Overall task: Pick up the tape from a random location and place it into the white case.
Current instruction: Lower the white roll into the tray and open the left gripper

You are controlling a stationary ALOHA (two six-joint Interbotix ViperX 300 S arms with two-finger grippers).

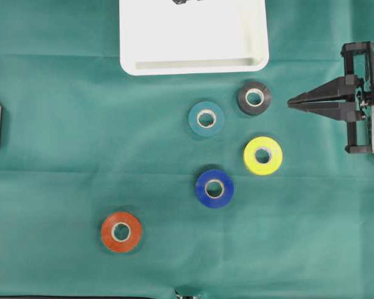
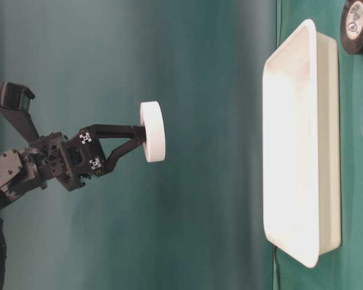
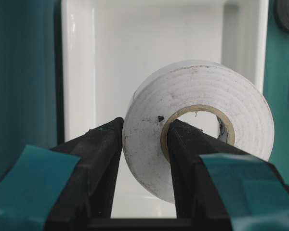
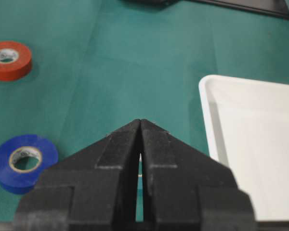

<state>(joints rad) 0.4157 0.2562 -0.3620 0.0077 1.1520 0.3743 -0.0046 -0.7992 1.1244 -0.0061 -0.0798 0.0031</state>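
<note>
White tape roll [image 3: 197, 130]: clamped in the left hand [image 3: 144, 139], one finger [image 3: 98, 144] on the outer rim, the other through the core. Held roughly flat in the air above the white case [image 3: 79, 72], not touching it. The table-level view shows roll and hand well apart from the case.

White case [image 1: 193, 62]: shallow tray at the far edge of the green worktop [image 1: 50, 124]; its visible floor is bare.

Right hand [image 1: 293, 103]: fingers together, holding nothing, parked at the right side near the black roll [image 1: 254, 98].

Other rolls lying flat on the worktop:
- teal roll [image 1: 206, 119], just beside the black one
- yellow roll [image 1: 263, 155]
- blue roll [image 1: 214, 188]
- red roll [image 1: 121, 232], well apart from the others

Step in hand, as judged: lowering and release into the case. To do it well, bring the roll down over the middle of the tray floor, away from the raised rim, before parting the fingers. A roll released at a tilt may run or tip, so a low release suits best, with the inner finger drawn clear of the core without dragging the roll along.
</note>
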